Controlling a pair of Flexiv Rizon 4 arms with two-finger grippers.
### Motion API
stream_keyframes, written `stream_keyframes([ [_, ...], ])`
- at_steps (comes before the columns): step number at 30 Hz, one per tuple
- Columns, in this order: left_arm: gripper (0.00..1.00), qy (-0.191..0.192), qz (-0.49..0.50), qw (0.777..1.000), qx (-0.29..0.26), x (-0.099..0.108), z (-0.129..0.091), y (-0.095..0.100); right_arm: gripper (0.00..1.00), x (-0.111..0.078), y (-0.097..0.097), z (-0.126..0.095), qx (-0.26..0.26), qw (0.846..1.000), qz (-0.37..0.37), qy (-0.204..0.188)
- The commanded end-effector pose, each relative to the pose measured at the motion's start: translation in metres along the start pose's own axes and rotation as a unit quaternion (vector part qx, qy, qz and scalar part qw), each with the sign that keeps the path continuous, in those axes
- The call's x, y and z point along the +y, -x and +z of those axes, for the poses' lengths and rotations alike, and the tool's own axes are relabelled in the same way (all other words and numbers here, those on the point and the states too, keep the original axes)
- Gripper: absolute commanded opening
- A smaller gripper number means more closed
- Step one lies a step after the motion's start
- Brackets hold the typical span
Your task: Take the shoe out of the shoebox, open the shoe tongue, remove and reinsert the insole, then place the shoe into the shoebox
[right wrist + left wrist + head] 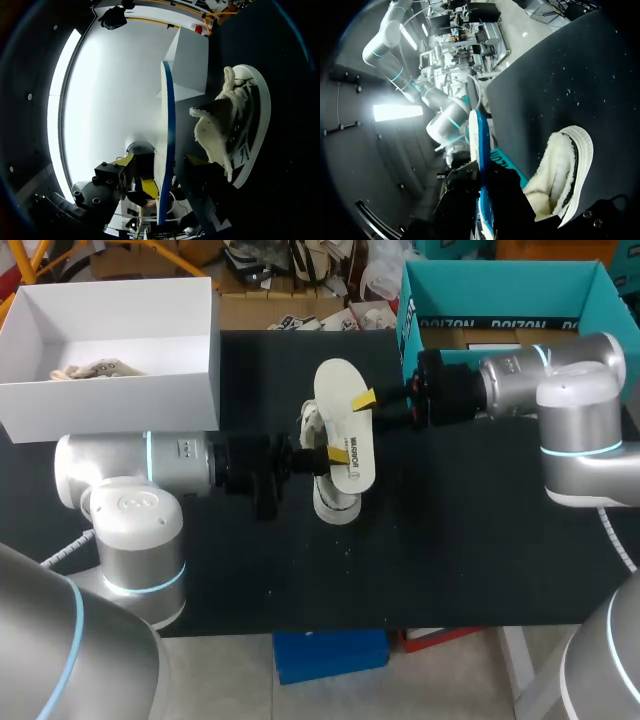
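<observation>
A white insole [345, 430] is held in the air over the middle of the black table, above a white fleece-lined shoe [335, 505]. My left gripper [335, 455] is shut on the insole's near end; in the left wrist view the insole [475, 145] runs edge-on out of its fingers, with the shoe [565, 170] beside it. My right gripper [365, 400] is at the insole's far half. In the right wrist view its yellow tips [161, 160] stand either side of the edge-on insole [167, 140] with gaps, so it is open. The shoe [235, 125] lies beside it.
The open white shoebox [110, 400] stands at the back left with a pale item [95, 368] inside. A teal box [480, 290] stands at the back right, just behind my right arm. Bare black tabletop [450, 540] lies in front of the shoe.
</observation>
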State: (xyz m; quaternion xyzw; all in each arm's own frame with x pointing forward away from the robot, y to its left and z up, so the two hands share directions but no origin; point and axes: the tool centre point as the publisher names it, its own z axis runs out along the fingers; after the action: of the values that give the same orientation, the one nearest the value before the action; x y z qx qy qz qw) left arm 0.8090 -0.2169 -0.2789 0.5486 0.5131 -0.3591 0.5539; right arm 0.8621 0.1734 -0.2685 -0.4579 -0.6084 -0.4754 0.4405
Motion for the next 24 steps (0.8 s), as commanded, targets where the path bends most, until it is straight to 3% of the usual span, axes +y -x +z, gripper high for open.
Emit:
stream_keyframes([
  [1, 0.0, 0.003, 0.001, 1.0, 0.002, -0.0011, 0.0005, 0.0001, 0.47, 0.0031, -0.0002, 0.0013, -0.002, 1.0, 0.0, -0.002],
  [4, 0.0, 0.003, 0.001, 1.0, 0.002, -0.0011, 0.0005, 0.0001, 0.39, 0.0041, -0.0015, 0.0013, -0.004, 1.0, -0.002, -0.002],
  [6, 0.0, 0.003, 0.001, 1.0, 0.002, -0.0011, 0.0005, 0.0001, 0.27, 0.0048, -0.0013, 0.0021, -0.004, 1.0, -0.002, -0.004],
  [8, 0.0, 0.003, 0.001, 1.0, 0.002, -0.0011, 0.0005, 0.0001, 0.0, 0.0053, 0.0001, 0.0029, -0.005, 1.0, 0.001, -0.005],
  [21, 0.0, 0.003, 0.001, 1.0, 0.002, -0.0011, 0.0005, 0.0001, 0.0, 0.0049, 0.0015, 0.0055, -0.006, 1.0, 0.003, -0.009],
  [22, 0.15, 0.003, 0.001, 1.0, 0.002, -0.0011, 0.0005, 0.0001, 0.0, 0.0049, 0.0015, 0.0055, -0.006, 1.0, 0.003, -0.009],
  [23, 1.0, 0.007, -0.001, 1.0, 0.026, 0.0004, 0.0005, -0.0007, 0.0, 0.0049, 0.0015, 0.0055, -0.006, 1.0, 0.003, -0.009],
  [24, 1.0, 0.006, 0.004, 0.999, 0.041, 0.0007, -0.0001, 0.0, 0.0, 0.0049, 0.0015, 0.0055, -0.006, 1.0, 0.003, -0.009],
])
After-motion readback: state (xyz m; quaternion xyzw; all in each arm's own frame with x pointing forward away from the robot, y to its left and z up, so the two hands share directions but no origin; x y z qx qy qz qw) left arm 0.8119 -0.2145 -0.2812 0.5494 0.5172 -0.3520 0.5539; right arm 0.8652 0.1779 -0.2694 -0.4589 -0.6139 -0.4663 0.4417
